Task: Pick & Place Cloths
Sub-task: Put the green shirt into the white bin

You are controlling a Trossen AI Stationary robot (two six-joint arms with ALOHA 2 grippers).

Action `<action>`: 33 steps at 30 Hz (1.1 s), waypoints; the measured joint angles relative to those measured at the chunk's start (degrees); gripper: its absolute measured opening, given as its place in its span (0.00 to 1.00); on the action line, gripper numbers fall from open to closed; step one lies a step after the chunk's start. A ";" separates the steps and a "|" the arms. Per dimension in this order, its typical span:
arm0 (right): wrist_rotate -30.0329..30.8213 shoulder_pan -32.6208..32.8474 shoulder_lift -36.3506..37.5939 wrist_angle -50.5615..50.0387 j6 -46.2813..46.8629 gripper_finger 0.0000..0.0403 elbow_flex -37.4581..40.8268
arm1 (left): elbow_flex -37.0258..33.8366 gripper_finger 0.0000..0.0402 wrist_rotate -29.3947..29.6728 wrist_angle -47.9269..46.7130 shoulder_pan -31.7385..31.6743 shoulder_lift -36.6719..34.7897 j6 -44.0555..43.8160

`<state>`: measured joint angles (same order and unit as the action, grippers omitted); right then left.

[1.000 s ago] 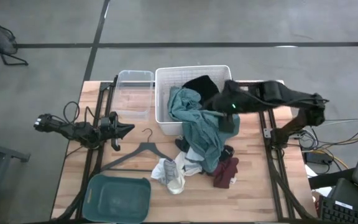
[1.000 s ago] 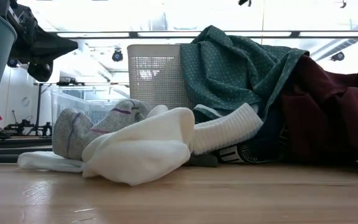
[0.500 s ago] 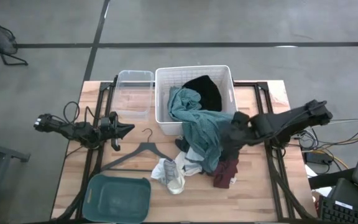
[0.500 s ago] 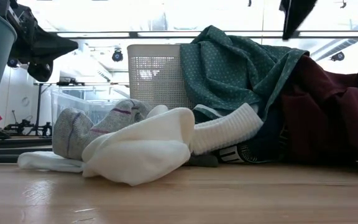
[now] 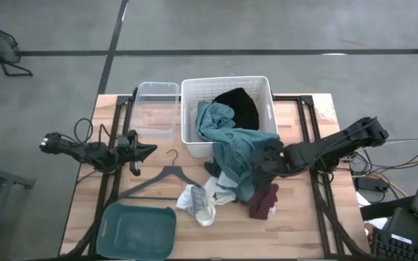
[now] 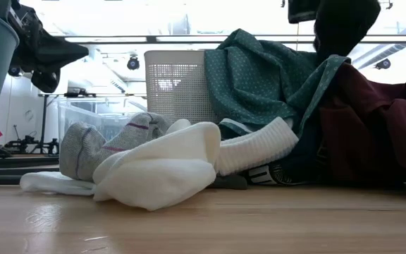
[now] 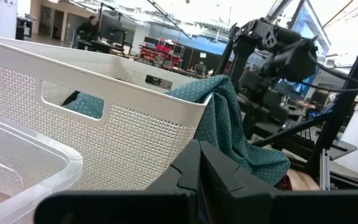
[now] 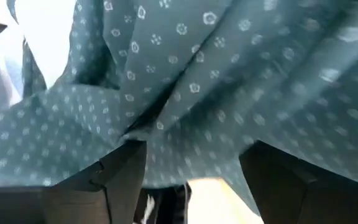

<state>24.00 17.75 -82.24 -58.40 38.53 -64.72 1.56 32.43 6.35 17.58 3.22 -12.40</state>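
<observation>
No brand or writing can be read in any view.

High view: the large teal-green dotted cloth (image 5: 232, 148) spills from the white perforated plastic basket (image 5: 191, 98) onto the wooden table (image 5: 296, 225). The right gripper (image 5: 265, 162) sits over its lower edge, above the small maroon cloth (image 5: 264, 201). The left gripper (image 5: 145, 150) waits beside the black clothes hanger (image 5: 167, 176).

Low view: white-grey cloths (image 6: 154, 162) lie in front.

Left wrist view: its fingers meet, holding nothing.

Right wrist view: the fingers (image 8: 123, 171) stand wide apart against teal fabric, gripping nothing.

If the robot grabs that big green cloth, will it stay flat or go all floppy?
Probably floppy: the green cloth already sags over the basket rim in soft folds. It likely trails and drags, since part lies on other clothes. The right gripper hangs open just over it.
</observation>
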 joint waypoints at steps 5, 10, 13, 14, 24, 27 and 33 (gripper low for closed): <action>0.24 -0.01 0.00 4.98 -0.18 0.66 3.90 | 0.00 0.02 -0.01 -0.02 0.00 -0.01 0.00; 1.80 -0.04 0.00 7.86 -0.34 0.59 6.68 | 0.00 0.02 0.01 -0.02 0.02 -0.01 0.00; 3.00 -0.12 0.00 10.55 -1.39 0.47 7.99 | 0.00 0.02 0.00 -0.02 0.02 -0.01 0.00; 3.18 -0.12 -0.02 11.81 -2.23 0.43 8.42 | 0.00 0.02 -0.01 -0.02 0.02 0.01 0.00; 2.95 -0.10 -0.09 15.30 -8.33 0.03 5.80 | 0.00 0.02 0.01 -0.02 0.02 -0.01 0.00; 3.00 0.27 -0.09 15.28 -11.24 0.02 2.24 | 0.00 0.02 0.00 -0.02 0.00 -0.01 -0.01; 3.97 0.11 -0.09 13.92 -18.66 0.02 -8.76 | 0.00 0.02 0.01 -0.02 0.02 0.01 0.00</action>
<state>27.98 17.86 -82.32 -44.47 19.87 -73.48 1.56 32.44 6.33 17.61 3.22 -12.41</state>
